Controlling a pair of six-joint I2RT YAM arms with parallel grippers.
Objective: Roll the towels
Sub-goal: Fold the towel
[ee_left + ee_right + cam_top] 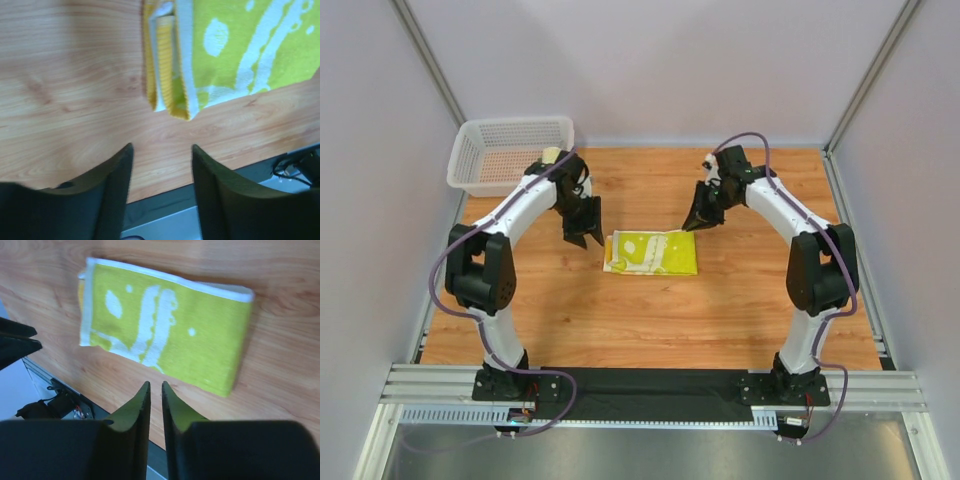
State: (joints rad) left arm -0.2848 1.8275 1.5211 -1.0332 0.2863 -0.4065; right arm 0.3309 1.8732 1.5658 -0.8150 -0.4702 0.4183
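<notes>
Left pincer (583, 238): released, fingers well apart, nothing between them. You have it just off the left end of the towel (650, 252), tips over bare table (620, 320), not touching the cloth.

Right pincer (692, 225): almost closed, only a thin slit between the fingers, gripping nothing. It hangs at the towel's far right corner; it is above the cloth, not touching it.

Towel: lime-yellow, white marks, white border. It lies flat on the wood between the two pincers, folded, not rolled. At its left end the stacked layers show, edges slightly uneven.

Basket (510, 125): white mesh, well apart from the towel, far and to its left.
</notes>
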